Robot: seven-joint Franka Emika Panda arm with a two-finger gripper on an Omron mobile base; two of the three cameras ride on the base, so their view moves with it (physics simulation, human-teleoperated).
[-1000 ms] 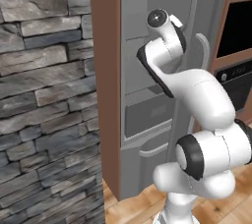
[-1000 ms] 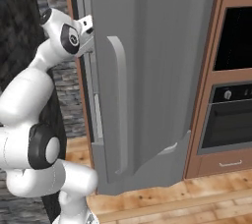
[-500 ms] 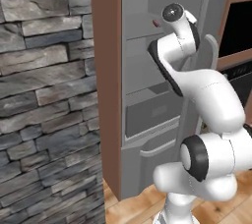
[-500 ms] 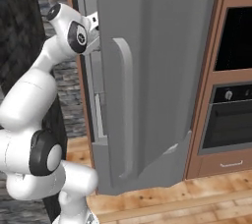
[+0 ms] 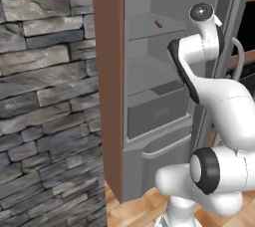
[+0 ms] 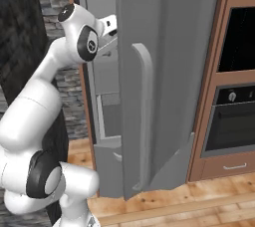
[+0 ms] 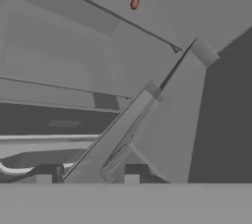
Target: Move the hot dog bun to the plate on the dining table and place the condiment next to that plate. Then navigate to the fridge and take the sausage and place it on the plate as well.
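Observation:
The grey fridge stands open, its door with the long handle swung out toward me. On an upper shelf inside lies the sausage, small and reddish-brown; the hand view has it far off near the top. My gripper is raised at the door's inner edge, level with the upper shelves and well short of the sausage. Its fingers are too small and too hidden to read, and nothing shows between them. The bun, plate, condiment and dining table are out of view.
A stone wall and a brown cabinet panel flank the fridge on the left. A built-in oven in wooden cabinets stands to the right of the door. Below the shelves sits a closed drawer.
The fridge door has swung wider open, uncovering the shelves and the sausage. My arm has moved to the right and back toward me along with the door's edge.

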